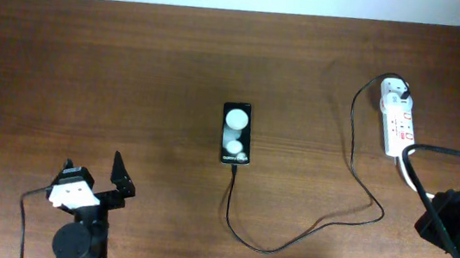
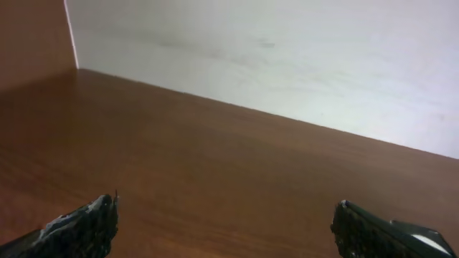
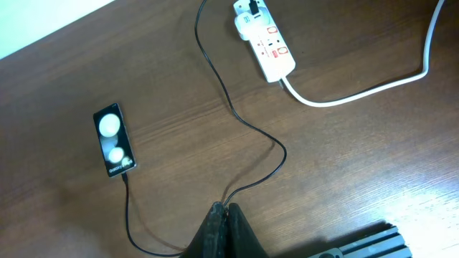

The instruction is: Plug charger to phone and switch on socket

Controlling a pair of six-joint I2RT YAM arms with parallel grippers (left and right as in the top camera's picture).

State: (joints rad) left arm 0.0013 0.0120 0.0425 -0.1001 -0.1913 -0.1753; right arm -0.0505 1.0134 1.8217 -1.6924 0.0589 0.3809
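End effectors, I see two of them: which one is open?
The left end effector: its two fingers stand far apart, holding nothing. The right end effector has its fingers pressed together.

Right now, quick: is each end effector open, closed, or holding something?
Left end effector: open, fingers wide apart, holding nothing.
Right end effector: closed, fingers pressed together, holding nothing.

The table (image 1: 133, 66) is shown in brown wood, finely grained. The phone (image 1: 235, 134) is black, marked by two white round patches and white lettering. The charger (image 1: 229, 194) is black along its length, white at its plugged end. The socket (image 1: 397, 124) is white with red marks; its cord (image 3: 373, 89) is white.
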